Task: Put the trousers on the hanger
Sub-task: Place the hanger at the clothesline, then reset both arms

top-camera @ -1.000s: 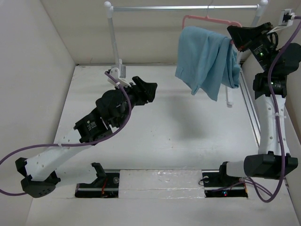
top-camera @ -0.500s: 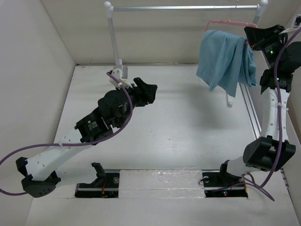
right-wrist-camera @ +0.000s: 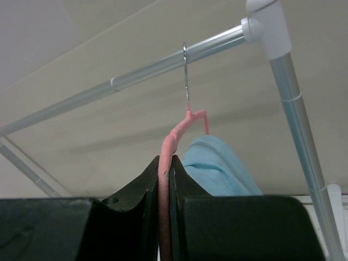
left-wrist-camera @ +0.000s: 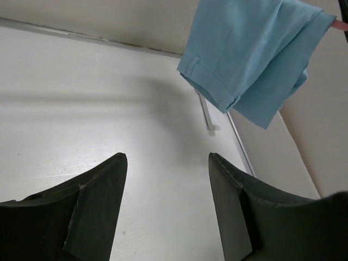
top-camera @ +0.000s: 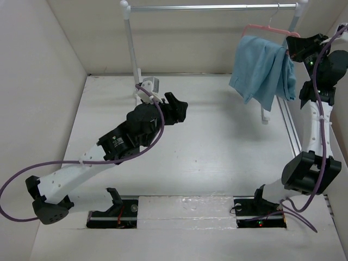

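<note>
My right gripper (right-wrist-camera: 166, 163) was closed tight on the shoulder of the pink hanger (right-wrist-camera: 175, 133), jaws pinched with only the plastic between them. The hanger's metal hook (right-wrist-camera: 186, 70) reached up to the silver rail (right-wrist-camera: 136, 73). I could not tell whether it was fully seated. To finish this step well, I judged I should lower gently until the rail took the weight, then open slowly so the cloth would not slide off.

The trousers (top-camera: 261, 68) hung folded over the hanger's bar at the far right, well above the table (top-camera: 217, 147). They were light blue, soft and creased, with the hemmed ends dangling unevenly. My left gripper (left-wrist-camera: 166, 163) was partly open and held nothing, hovering over the middle of the table, well apart from the trousers.
</note>
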